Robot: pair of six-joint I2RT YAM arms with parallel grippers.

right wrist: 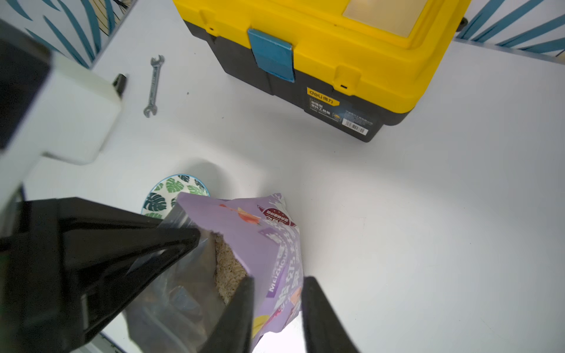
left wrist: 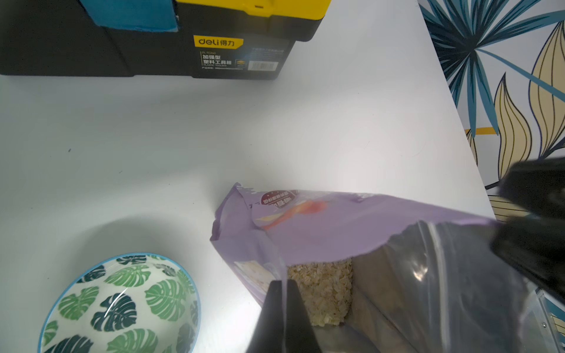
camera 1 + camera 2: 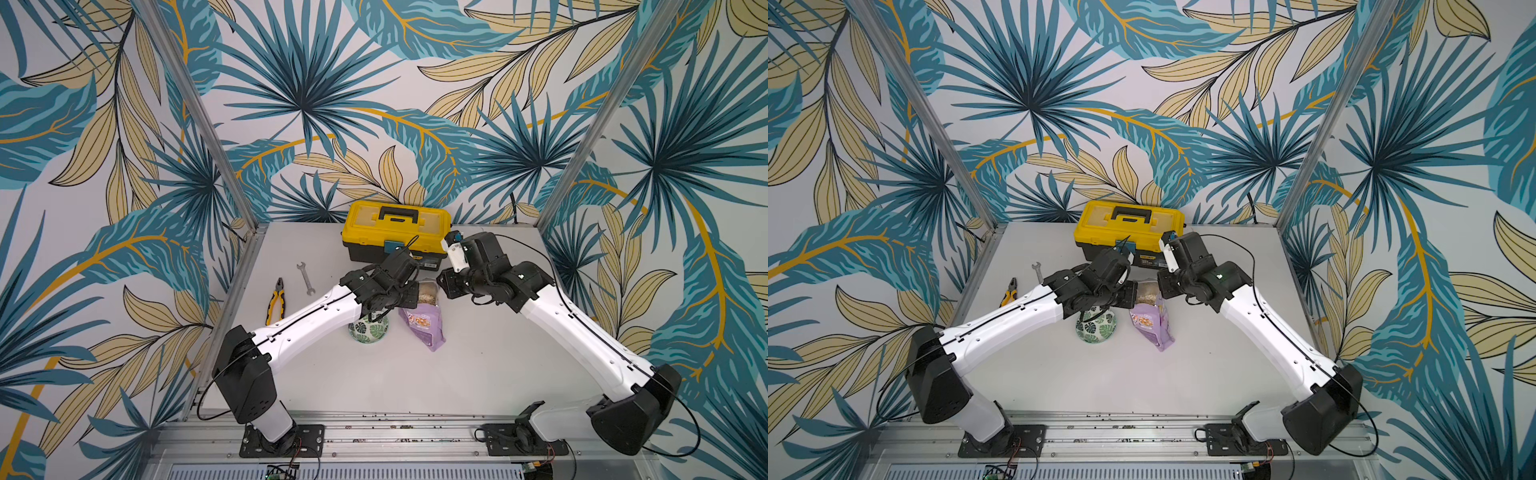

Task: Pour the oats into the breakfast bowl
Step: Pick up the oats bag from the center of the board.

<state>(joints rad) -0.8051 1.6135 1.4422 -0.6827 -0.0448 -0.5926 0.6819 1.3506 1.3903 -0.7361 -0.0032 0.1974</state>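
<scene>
Just in front of the yellow toolbox (image 3: 397, 232), the lilac pouch (image 3: 422, 328) sits open on the table (image 3: 374, 382), oats (image 3: 428, 293) showing. The left pincer (image 3: 411, 293) and right pincer (image 3: 444, 286) flank its mouth. The leaf-patterned bowl (image 3: 369, 330) is farther forward of the toolbox. A wrench (image 3: 306, 278) and pliers (image 3: 276, 301) lie to its front left.

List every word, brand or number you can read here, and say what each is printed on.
"deli 得力": yellow label on the toolbox front.
"加强型 塑料工具箱": white print just below that label.
"MEIZHO…", with the end unclear: side of the purple pouch.
Too small or blurred to read: the toolbox's barcode and fine print, and the pouch's red badge and other white characters.
</scene>
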